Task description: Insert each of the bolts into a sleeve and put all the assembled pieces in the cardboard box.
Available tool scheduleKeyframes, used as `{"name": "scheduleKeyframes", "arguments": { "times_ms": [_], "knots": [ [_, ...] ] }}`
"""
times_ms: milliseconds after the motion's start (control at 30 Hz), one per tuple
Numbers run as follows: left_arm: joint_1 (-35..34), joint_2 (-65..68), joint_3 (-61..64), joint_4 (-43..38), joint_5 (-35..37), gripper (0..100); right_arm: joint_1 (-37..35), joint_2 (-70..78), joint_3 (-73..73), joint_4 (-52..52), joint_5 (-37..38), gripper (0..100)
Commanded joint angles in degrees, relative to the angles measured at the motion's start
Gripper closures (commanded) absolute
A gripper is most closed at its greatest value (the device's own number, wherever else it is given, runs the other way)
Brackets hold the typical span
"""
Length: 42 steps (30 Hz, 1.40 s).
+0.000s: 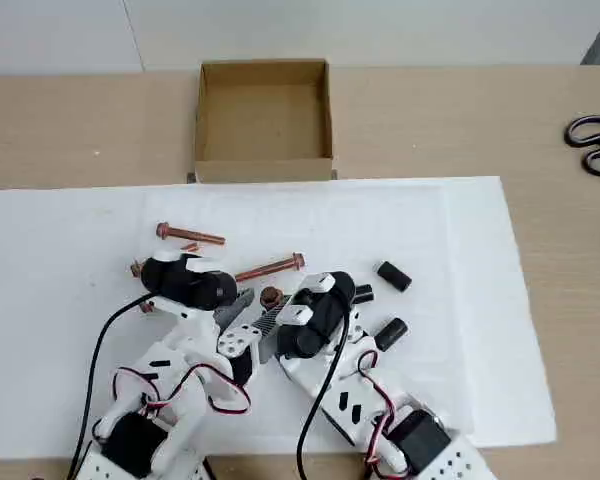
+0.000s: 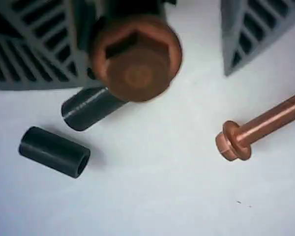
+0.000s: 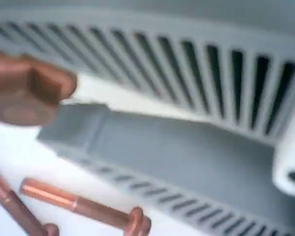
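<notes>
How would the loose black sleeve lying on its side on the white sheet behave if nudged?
The sleeve is a short, smooth cylinder on its side, so it would probably roll if pushed across its axis. It looks like a rigid hollow tube, so likely light and unlikely to deform. Its curved wall might slip out of a grasp unless squeezed squarely.

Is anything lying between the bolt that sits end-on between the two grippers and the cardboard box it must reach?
Yes. A loose bolt lies flat on the white mat, right on the line from the end-on bolt to the cardboard box. It lies low, so a lifted carry would probably clear it.
</notes>
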State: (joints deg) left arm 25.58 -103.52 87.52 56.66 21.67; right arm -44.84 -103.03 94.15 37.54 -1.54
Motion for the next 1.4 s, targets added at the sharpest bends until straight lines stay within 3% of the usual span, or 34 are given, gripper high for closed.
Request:
{"name": "scheduleKeyframes", "arguments": {
  "times_ms": [0,500,600,667,900,1033,1200,1367],
  "knots": [
    [-1.41,-0.35,-1.27,0.00,-0.35,83,0.48,-0.84,-4.22,-1.54,-0.09,99.5],
    [-1.49,-0.35,-11.03,0.18,1.76,83,0.48,-0.84,-2.46,-1.63,-0.18,99.5],
    [-2.37,-0.35,-11.56,0.18,1.85,92,0.48,-0.84,-2.37,-1.54,-0.18,99.5],
    [-5.19,-0.44,-11.56,-0.09,1.85,100,0.57,-0.84,-2.37,-1.54,-0.18,99.5],
    [-23.30,-0.35,-9.36,0.26,1.23,99,8.92,-0.75,-0.79,-1.89,-0.26,99.5],
    [-29.71,-0.35,-6.55,-0.09,-2.81,99,14.20,-0.40,-0.70,-6.29,-0.09,99.5],
    [-32.44,-0.44,-4.62,0.18,-2.73,99,17.89,1.63,-2.55,-10.07,1.93,99.5],
    [-32.44,-0.44,-3.74,-0.09,-2.73,99,21.41,11.82,-11.69,-12.09,-0.88,99.5]
  ]
}}
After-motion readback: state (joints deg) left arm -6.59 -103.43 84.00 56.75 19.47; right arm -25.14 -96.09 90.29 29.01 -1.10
